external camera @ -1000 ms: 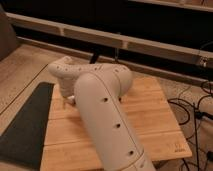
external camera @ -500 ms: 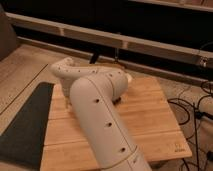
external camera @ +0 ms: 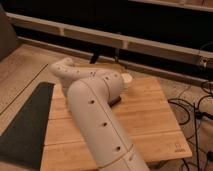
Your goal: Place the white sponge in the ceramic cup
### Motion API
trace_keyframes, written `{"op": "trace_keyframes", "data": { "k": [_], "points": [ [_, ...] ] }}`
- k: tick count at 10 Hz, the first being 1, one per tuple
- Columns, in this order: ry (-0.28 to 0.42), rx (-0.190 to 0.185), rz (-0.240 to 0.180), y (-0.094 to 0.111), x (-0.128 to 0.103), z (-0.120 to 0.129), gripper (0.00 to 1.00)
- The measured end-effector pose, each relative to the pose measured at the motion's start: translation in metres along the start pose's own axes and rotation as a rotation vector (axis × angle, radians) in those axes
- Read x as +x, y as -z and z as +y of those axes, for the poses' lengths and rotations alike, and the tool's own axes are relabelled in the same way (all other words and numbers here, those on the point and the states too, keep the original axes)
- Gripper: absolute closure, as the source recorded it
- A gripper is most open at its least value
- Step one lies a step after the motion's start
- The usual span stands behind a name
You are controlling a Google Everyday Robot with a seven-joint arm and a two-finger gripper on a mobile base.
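barely: pale ceramic cup (external camera: 125, 78) edge past arm (external camera: 95, 120); gripper hidden behind it

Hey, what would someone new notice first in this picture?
The big white robot arm fills the middle, bending left over the wooden table. Its gripper is hidden behind the arm. A dark mat lies on the left, cables on the right.

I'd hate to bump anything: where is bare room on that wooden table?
Bare table right of the arm, and front-left beside the dark mat. Crowded behind the elbow, by a pale object; gripper hidden at arm's far-left end.
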Motion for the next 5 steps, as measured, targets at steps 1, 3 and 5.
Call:
{"op": "trace_keyframes", "data": {
  "k": [1, 3, 5],
  "points": [
    [-0.014, 0.000, 0.010, 0.0002, 0.0036, -0.0044, 0.35],
    [-0.025, -0.003, 0.030, 0.0006, 0.0087, -0.0080, 0.42],
    [-0.017, -0.013, 0.054, -0.0041, 0.0118, -0.0038, 0.62]
  ]
}}
